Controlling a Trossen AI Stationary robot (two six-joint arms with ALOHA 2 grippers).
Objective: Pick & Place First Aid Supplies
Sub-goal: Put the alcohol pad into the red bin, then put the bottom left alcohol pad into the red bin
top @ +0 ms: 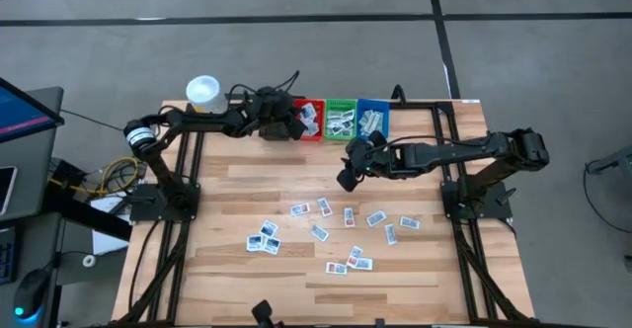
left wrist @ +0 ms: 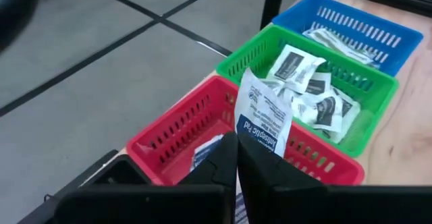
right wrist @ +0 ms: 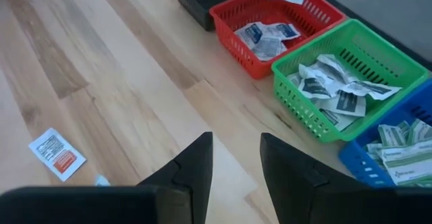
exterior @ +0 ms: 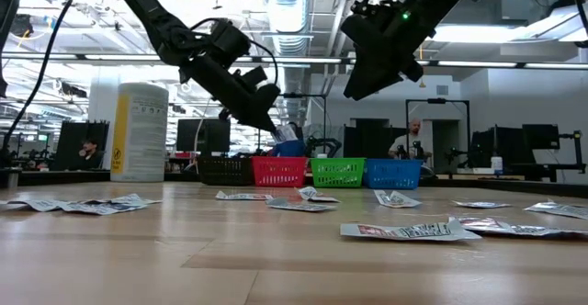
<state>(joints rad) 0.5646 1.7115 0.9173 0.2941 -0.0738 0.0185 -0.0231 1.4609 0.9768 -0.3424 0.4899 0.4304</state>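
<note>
Your left end effector (left wrist: 236,158) clenches an antiseptic packet (left wrist: 264,119) above the red bin (left wrist: 177,133); your right end effector (right wrist: 236,158) hovers released.

White packet (left wrist: 264,119) with blue band reading "Antiseptic Pad", other packets' print too small to read

Four bins stand in a row at the tabletop's (top: 247,180) far edge: one black bin (exterior: 225,169), one red bin (left wrist: 169,133), one green bin (right wrist: 304,109) and one blue bin (left wrist: 364,25). One white bottle (top: 202,93) stands at the far left corner. About thirteen loose packets (top: 324,206) lie across the middle. One more packet (left wrist: 263,116) sits pinched in the left end effector (left wrist: 236,146). The packets heaped inside the bins overlap too much to count.
</note>
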